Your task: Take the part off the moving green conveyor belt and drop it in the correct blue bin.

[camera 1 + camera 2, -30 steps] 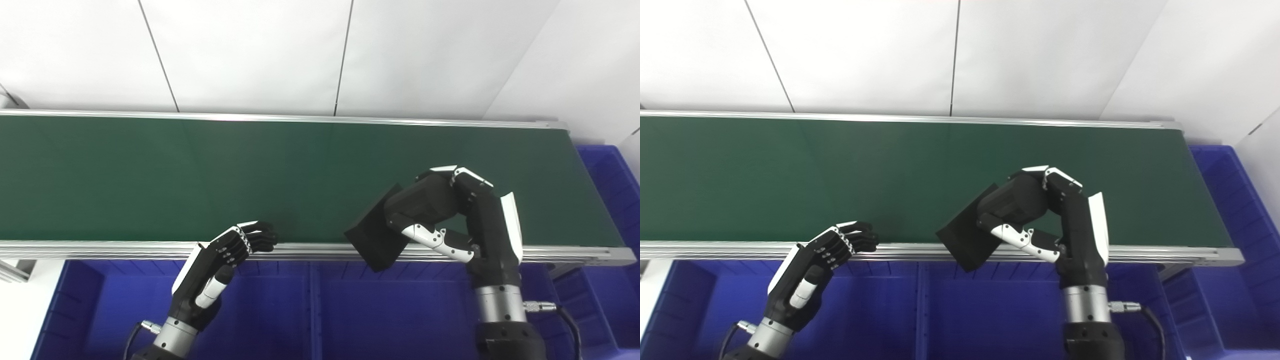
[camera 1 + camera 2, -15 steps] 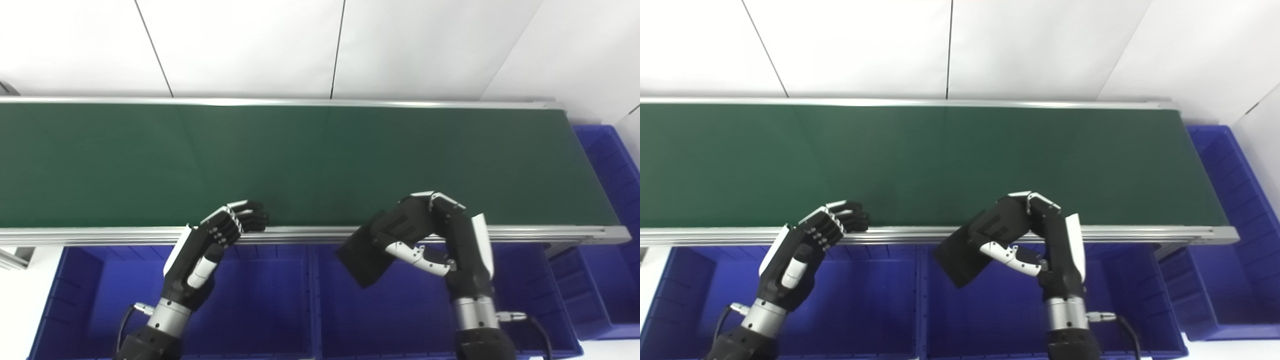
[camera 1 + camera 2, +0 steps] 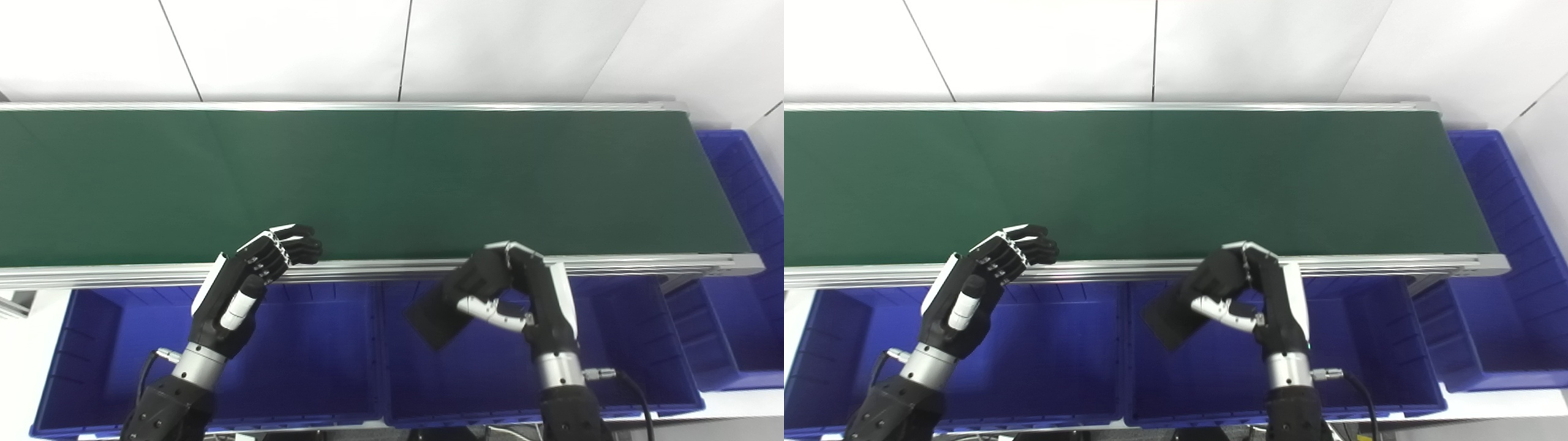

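A long green belt (image 3: 392,184) runs from left to right, framed by silver rails (image 3: 380,267), with white wall panels (image 3: 294,43) behind its far edge. Nothing lies on the belt.

Along the belt's near edge stand two blue bins side by side: a left bin (image 3: 318,361) and a middle bin (image 3: 618,343), with only a thin wall between them. A third blue bin (image 3: 744,306) wraps round the belt's right end.

The right hand (image 3: 508,288) hangs just past the near rail, above the middle bin, its fingers (image 3: 474,282) and thumb clamped on a flat black part (image 3: 435,318). The part is tilted, its lower corner pointing down into the left half of that bin, close to the dividing wall but apart from it. It is clear of the belt; whether it touches the bin floor cannot be told.

The left hand (image 3: 251,282) holds nothing. Its fingers are loosely curled and apart, the tips over the belt's near edge, just beyond the near rail. A cable (image 3: 631,386) trails from the right wrist.
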Robot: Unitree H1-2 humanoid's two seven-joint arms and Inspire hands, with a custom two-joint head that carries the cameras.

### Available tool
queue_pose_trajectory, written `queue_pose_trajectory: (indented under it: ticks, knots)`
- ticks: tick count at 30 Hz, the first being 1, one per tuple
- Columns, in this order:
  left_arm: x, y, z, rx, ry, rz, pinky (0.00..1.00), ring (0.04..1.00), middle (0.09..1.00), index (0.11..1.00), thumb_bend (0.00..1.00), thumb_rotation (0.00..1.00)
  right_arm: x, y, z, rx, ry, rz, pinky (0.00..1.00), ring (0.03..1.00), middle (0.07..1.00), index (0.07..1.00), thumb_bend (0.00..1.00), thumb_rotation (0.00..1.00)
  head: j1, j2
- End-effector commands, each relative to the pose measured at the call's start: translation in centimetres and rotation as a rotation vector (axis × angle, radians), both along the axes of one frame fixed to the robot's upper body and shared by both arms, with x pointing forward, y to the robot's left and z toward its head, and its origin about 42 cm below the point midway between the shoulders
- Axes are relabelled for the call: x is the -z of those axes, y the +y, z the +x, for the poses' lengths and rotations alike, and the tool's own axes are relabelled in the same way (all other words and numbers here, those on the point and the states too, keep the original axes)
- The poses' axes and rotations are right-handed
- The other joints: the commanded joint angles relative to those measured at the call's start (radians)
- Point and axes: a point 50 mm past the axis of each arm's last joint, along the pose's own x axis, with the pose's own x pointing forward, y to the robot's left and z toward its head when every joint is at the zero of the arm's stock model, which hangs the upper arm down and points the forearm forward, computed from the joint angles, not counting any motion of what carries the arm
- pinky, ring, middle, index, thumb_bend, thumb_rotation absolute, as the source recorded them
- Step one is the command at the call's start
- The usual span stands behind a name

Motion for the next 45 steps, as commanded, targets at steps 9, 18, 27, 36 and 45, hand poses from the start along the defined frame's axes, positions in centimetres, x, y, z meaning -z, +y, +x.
queue_pose_trajectory:
  ticks: [9,18,27,36,45]
  knots:
    - [-2.1,0.4,0.9,0.031,-0.061,-0.018,0.69,0.696,0.693,0.727,0.84,0.82,-1.3,0.1,1.4,-0.058,0.031,-0.158,0.34,0.446,0.527,0.502,0.5,0.0,-0.05,0.019]
    - [-2.3,0.3,1.5,0.042,-0.06,-0.031,0.68,0.686,0.688,0.722,0.85,0.81,-1.3,0.0,0.4,-0.063,0.121,-0.244,0.34,0.43,0.517,0.519,0.5,0.0,-0.078,0.026]
    - [-2.5,0.4,1.7,0.047,-0.06,-0.034,0.68,0.684,0.686,0.72,0.86,0.81,-0.9,0.2,0.5,-0.071,0.17,-0.272,0.37,0.427,0.503,0.524,0.5,0.0,-0.064,0.033]
    - [-2.6,0.6,1.6,0.046,-0.059,-0.03,0.68,0.684,0.687,0.721,0.85,0.81,-0.7,0.5,0.6,-0.074,0.168,-0.268,0.35,0.43,0.507,0.523,0.5,0.0,-0.063,0.034]
    - [-2.6,0.7,1.6,0.047,-0.063,-0.023,0.68,0.684,0.688,0.72,0.85,0.81,-0.9,0.6,0.6,-0.073,0.16,-0.268,0.36,0.431,0.508,0.52,0.5,0.0,-0.056,0.035]
